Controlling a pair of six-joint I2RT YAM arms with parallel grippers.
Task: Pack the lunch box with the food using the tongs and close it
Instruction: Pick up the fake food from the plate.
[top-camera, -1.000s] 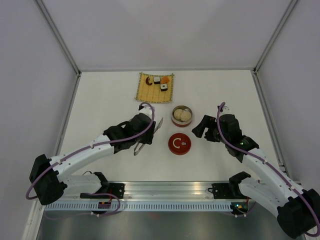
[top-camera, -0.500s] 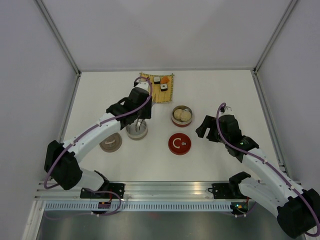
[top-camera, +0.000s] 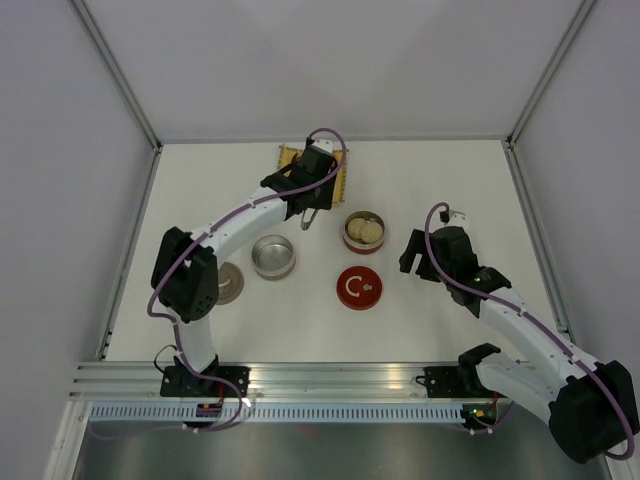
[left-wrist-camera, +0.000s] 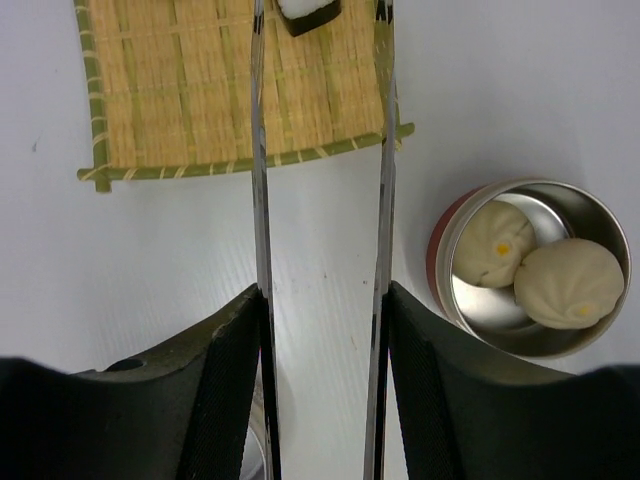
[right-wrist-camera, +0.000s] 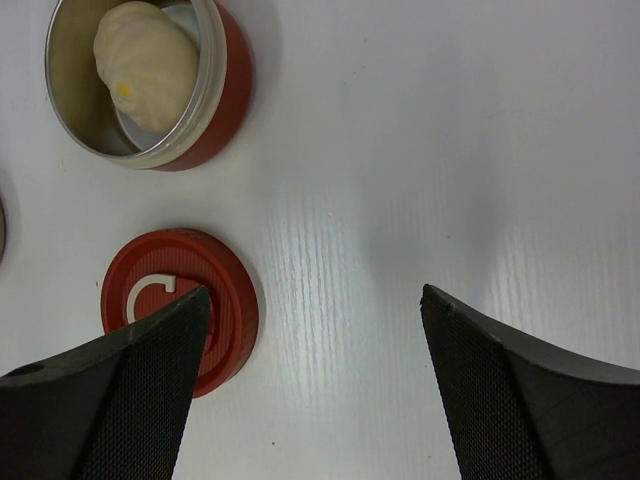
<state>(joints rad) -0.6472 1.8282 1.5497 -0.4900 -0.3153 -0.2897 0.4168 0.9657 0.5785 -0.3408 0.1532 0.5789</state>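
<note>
Pickup step: the left fingers (left-wrist-camera: 225, 370) pinch the tongs (left-wrist-camera: 262, 200), whose arms flank a black-wrapped roll (left-wrist-camera: 307, 12) on the mat (left-wrist-camera: 170, 100). The right fingers (right-wrist-camera: 130, 380) stand spread above the table (right-wrist-camera: 400, 150). Next move, as judged: squeeze, lift, carry to the tin (left-wrist-camera: 447, 262).

A white worktop (top-camera: 450, 180) with a matte surface carries five things. At its far middle lies a yellow woven bamboo mat (left-wrist-camera: 160, 90), flat, its edge nearly square to the back wall. Just nearer and to the right of it stands an open red tin (right-wrist-camera: 228, 95) with a silver lining. Nearer again lies a red lid (top-camera: 359, 288), white mark facing up, apart from that tin. To the left stands an open silver tin (top-camera: 272, 257), and beside it a brownish lid (top-camera: 232, 285), partly hidden.
</note>
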